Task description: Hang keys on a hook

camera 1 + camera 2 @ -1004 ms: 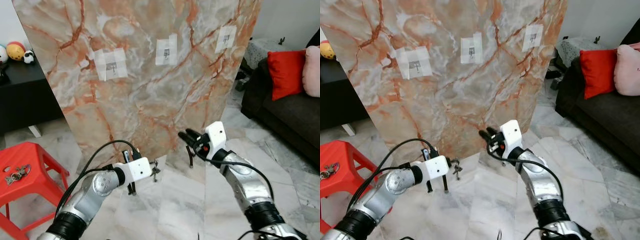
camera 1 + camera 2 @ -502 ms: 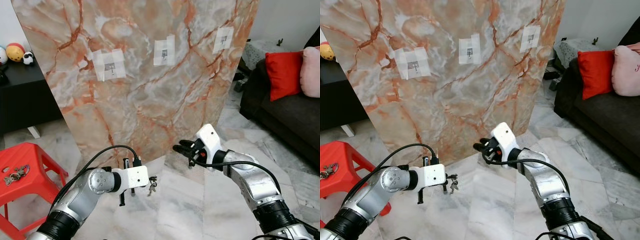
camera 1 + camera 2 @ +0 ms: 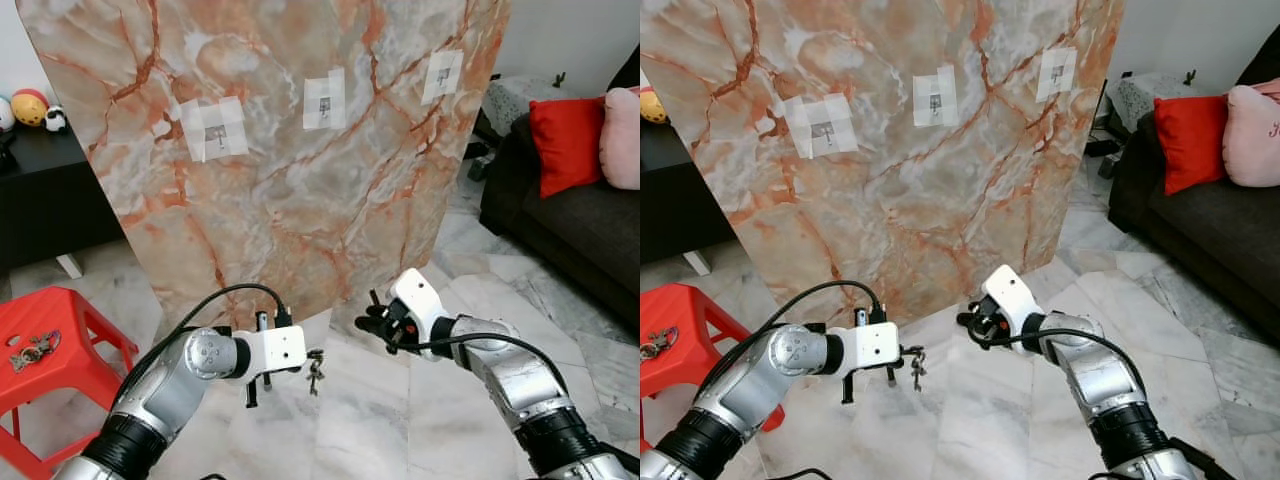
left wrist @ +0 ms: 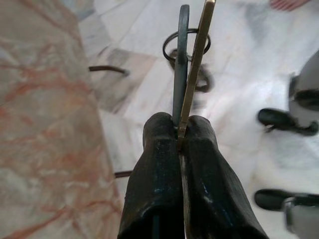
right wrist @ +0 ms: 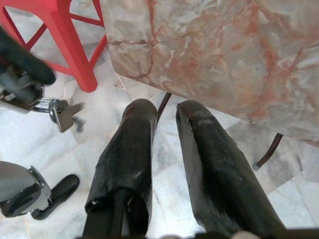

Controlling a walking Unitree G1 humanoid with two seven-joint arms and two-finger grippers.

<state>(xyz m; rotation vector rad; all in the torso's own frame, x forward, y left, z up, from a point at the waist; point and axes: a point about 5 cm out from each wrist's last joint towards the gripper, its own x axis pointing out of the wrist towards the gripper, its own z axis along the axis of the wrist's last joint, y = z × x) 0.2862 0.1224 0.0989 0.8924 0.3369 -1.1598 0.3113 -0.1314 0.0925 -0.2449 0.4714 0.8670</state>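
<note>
My left gripper [image 3: 305, 357] is shut on a small bunch of keys [image 3: 315, 369], low over the floor in front of the marble board [image 3: 300, 200]. In the left wrist view the fingers [image 4: 159, 149] pinch a grey key and a brass key, with the key ring [image 4: 187, 47] beyond them. Three hooks sit on taped patches high on the board: left [image 3: 215, 131], middle [image 3: 325, 101], right [image 3: 441, 75]. My right gripper [image 3: 368, 322] hovers just right of the keys, fingers slightly apart and holding nothing [image 5: 167, 107].
A red stool [image 3: 60, 310] stands at the left with another bunch of keys [image 3: 33, 351] on it. A black cabinet [image 3: 45, 190] is behind it. A dark sofa [image 3: 580, 230] with a red cushion [image 3: 570, 140] is at the right. Metal legs [image 5: 266, 152] prop the board.
My right gripper has dropped lower and swung left toward the keys. My left gripper has shifted a little right and down, still holding the keys.
</note>
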